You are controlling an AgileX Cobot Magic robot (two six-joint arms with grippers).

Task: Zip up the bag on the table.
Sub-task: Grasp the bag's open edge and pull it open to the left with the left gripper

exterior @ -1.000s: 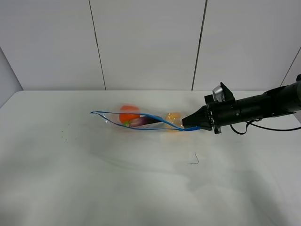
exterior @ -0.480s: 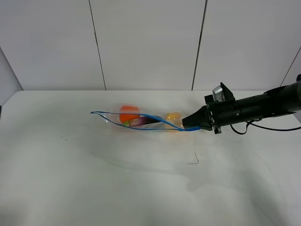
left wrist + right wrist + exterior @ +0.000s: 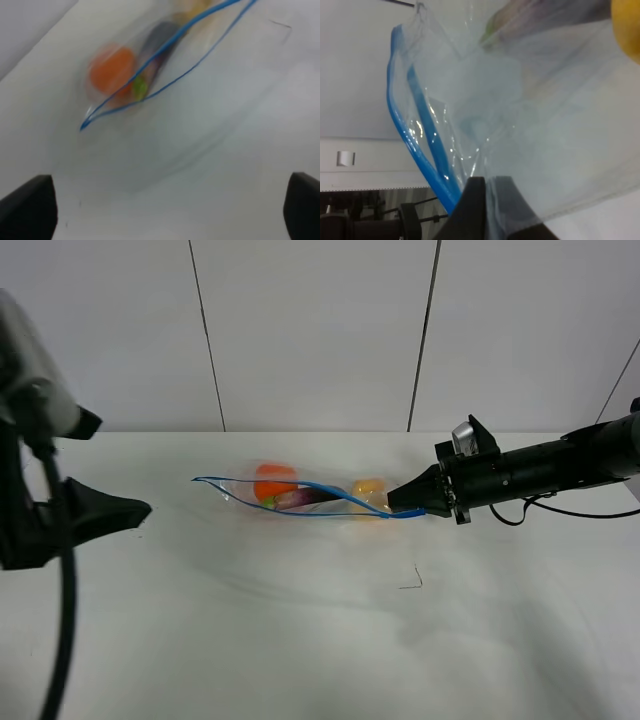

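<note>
At left over the table (image 3: 300, 640), left gripper (image 3: 165, 210) with fingers spread wide, well apart from the bag (image 3: 290, 495) lying mid-table, blue zipper strip (image 3: 420, 107) gaping, right end pinched tight by right gripper (image 3: 405, 502).

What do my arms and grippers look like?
Both matt black. Right arm: slim tube, grey block on top, thin cable, tapered right gripper. Left arm: pale grey housing, thick black cable, wedge-shaped left gripper.
</note>
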